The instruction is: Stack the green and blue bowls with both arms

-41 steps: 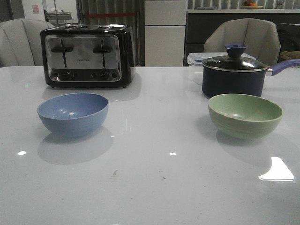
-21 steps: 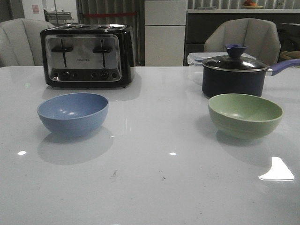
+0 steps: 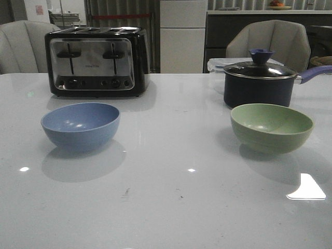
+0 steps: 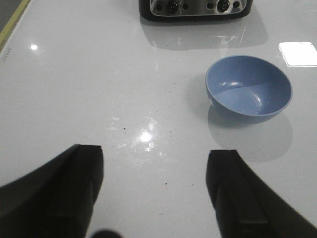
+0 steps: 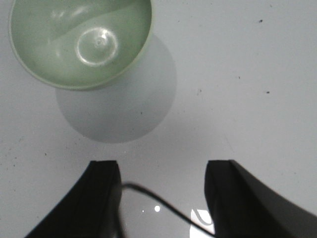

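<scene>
The dusty blue bowl stands upright and empty on the white table at the left; it also shows in the left wrist view. The sage green bowl stands upright and empty at the right; it also shows in the right wrist view. My left gripper is open and empty above bare table, well short of the blue bowl. My right gripper is open and empty, apart from the green bowl, with a thin black cable crossing between its fingers. Neither arm shows in the front view.
A black and chrome toaster stands at the back left. A dark lidded saucepan with a blue handle stands just behind the green bowl. Chairs stand beyond the table's far edge. A yellow strip marks the table's edge.
</scene>
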You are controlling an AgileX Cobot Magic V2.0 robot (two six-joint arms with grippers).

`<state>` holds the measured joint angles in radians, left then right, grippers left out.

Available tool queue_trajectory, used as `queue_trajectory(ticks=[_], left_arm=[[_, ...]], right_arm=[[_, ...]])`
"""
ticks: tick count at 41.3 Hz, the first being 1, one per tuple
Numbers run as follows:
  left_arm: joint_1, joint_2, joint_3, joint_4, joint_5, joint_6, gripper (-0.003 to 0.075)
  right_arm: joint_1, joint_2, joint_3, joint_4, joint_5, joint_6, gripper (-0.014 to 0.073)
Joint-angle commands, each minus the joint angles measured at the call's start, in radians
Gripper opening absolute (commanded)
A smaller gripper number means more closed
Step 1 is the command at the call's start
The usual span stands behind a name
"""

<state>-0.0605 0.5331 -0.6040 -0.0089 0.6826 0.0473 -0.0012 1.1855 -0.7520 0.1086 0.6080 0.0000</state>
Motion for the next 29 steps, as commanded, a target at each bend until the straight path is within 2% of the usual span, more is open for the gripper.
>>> queue_trajectory(ticks=[1,19,29], left_arm=[[-0.004,0.009,-0.027,-0.004,-0.07,0.0,0.0509],[-0.004,0.009,-0.027,-0.004,-0.07,0.0,0.0509],[-0.004,0.009,-0.027,-0.004,-0.07,0.0,0.0509]], right_arm=[[-0.005,0.077,-0.121,0.011,-0.003,-0.008,0.0491],[-0.005,0.525,-0.488,0.041,0.138,-0.03,0.049],[-0.005,0.671,-0.614,0.083,0.158,-0.069,0.0489]])
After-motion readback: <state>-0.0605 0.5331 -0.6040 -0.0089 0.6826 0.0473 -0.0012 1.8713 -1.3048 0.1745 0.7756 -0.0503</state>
